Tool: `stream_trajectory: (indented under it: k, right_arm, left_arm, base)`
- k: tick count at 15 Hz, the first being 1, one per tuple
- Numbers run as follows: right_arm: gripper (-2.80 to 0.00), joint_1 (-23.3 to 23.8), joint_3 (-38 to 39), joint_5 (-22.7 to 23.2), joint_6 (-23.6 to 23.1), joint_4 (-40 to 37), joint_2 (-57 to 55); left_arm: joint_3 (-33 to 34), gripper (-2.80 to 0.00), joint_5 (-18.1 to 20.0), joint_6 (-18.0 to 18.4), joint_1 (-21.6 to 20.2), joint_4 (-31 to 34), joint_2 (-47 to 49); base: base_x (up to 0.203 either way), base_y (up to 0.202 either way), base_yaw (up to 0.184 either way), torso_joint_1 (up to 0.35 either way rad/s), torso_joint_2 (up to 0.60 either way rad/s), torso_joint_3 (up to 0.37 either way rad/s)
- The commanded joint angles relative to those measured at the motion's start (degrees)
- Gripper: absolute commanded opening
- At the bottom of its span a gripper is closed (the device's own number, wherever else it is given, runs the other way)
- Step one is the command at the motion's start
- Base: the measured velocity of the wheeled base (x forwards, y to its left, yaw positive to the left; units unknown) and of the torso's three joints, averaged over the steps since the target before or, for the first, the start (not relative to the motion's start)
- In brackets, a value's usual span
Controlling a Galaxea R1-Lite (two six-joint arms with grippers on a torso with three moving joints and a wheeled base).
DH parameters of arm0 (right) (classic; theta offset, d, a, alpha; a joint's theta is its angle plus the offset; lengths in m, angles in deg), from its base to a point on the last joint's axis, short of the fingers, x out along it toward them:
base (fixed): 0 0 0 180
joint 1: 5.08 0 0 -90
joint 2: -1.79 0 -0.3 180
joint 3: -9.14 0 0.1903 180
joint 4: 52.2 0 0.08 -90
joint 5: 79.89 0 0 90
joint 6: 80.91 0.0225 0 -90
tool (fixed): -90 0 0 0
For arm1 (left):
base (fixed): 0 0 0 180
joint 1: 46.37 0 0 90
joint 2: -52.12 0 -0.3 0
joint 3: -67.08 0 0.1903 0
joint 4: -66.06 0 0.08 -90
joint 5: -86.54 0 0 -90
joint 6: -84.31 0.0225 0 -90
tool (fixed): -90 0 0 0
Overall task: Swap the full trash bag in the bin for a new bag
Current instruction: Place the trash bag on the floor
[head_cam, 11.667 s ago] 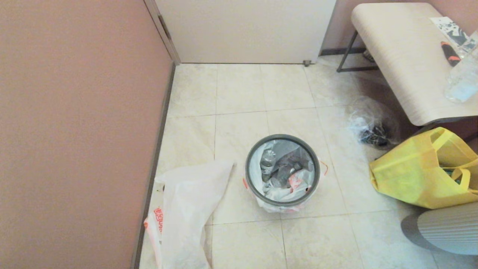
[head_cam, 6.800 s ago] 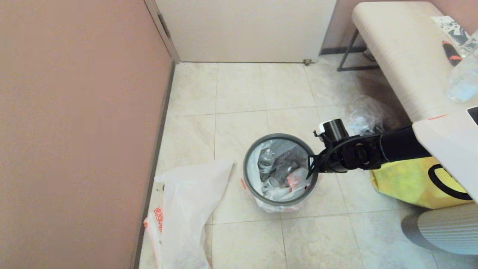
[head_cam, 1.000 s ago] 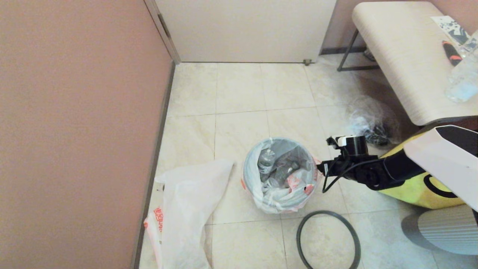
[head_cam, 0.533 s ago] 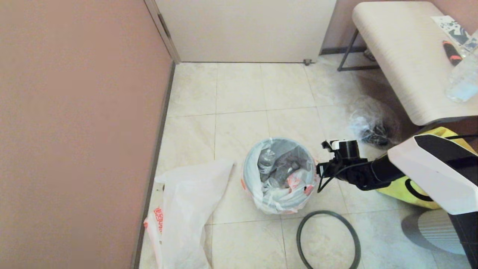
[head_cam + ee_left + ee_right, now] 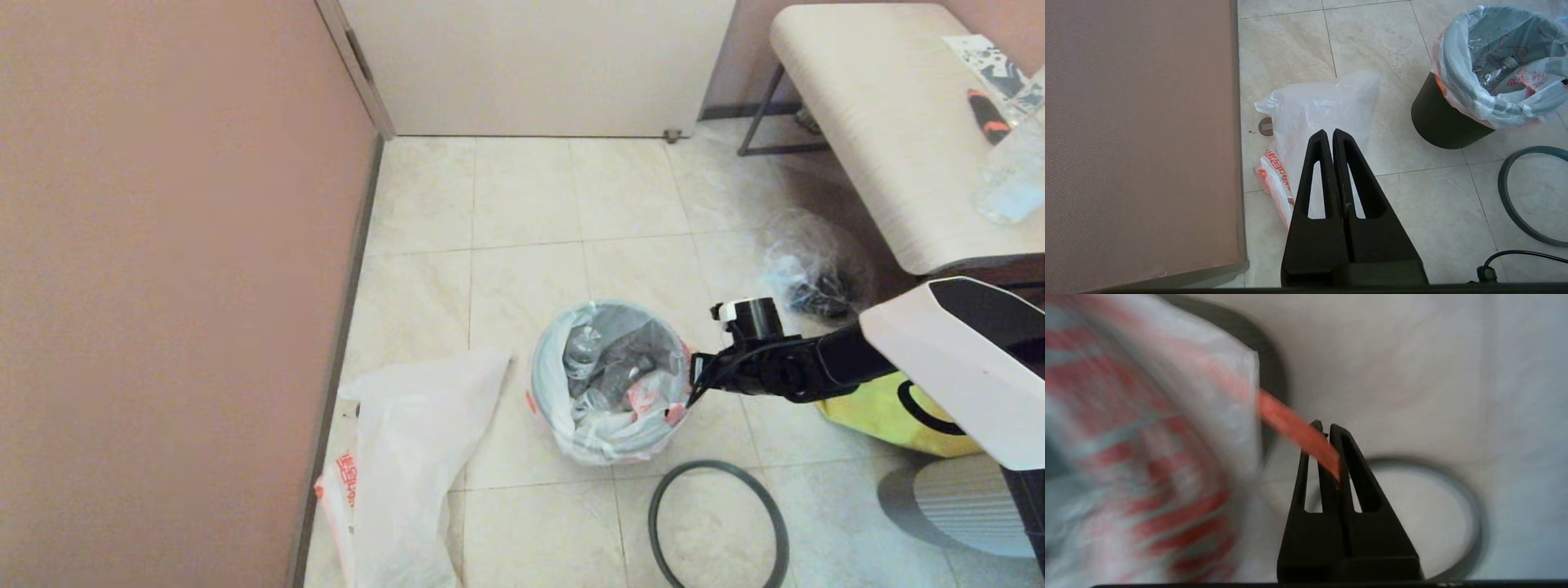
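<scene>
The bin [image 5: 1437,126] stands on the tiles with the full trash bag [image 5: 620,392] in it, its white edge folded over the rim. My right gripper [image 5: 692,384] is at the bin's right side, shut on the bag's red-orange handle [image 5: 1290,420]. The dark-grey hoop [image 5: 718,465] lies flat on the floor in front of the bin, to its right. To the bin's left the new bag [image 5: 408,457] lies limp by the wall. My left gripper [image 5: 1329,132] hangs shut and empty above the new bag; it does not show in the head view.
A pink wall [image 5: 163,286] runs along the left and a white door [image 5: 539,65] closes the far side. On the right stand a pale bench [image 5: 882,122], a clear bag of dark items [image 5: 808,278] and a yellow tote [image 5: 882,408].
The hoop came off the bin and now lies on the floor. In the last second my right gripper shifted slightly at the bin's right rim.
</scene>
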State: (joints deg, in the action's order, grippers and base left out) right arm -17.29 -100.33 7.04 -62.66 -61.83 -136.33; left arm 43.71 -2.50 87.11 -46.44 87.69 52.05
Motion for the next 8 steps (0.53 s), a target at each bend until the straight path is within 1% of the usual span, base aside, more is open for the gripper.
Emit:
stream_trajectory:
  k: [1,2,3,6,8]
  right_arm:
    - [-2.80,-0.19,-0.02,4.61,5.80,-3.30,3.46]
    - [-2.80,-0.14,-0.01,7.64,9.34,-4.70,4.63]
    - [-2.80,-0.16,0.13,9.31,12.54,-5.45,5.37]
    - [-2.80,-0.10,0.72,9.49,15.94,-5.74,6.59]
    - [-2.80,-0.08,2.03,9.22,16.71,-5.57,8.32]
  left_arm:
    - [0.70,-2.80,0.00,0.01,-0.01,-0.03,0.07]
    - [0.70,-2.80,0.00,0.01,-0.01,-0.03,0.07]
    - [0.70,-2.80,0.00,0.01,-0.01,-0.03,0.07]
    - [0.70,-2.80,0.00,0.01,-0.01,-0.03,0.07]
    - [0.70,-2.80,0.00,0.01,-0.01,-0.03,0.07]
  base:
    - [0.000,0.000,0.000,0.000,0.00,0.000]
    - [0.000,0.000,0.000,0.000,0.00,0.000]
    - [0.000,0.000,0.000,0.000,0.00,0.000]
    - [0.000,0.000,0.000,0.000,0.00,0.000]
    - [0.000,0.000,0.000,0.000,0.00,0.000]
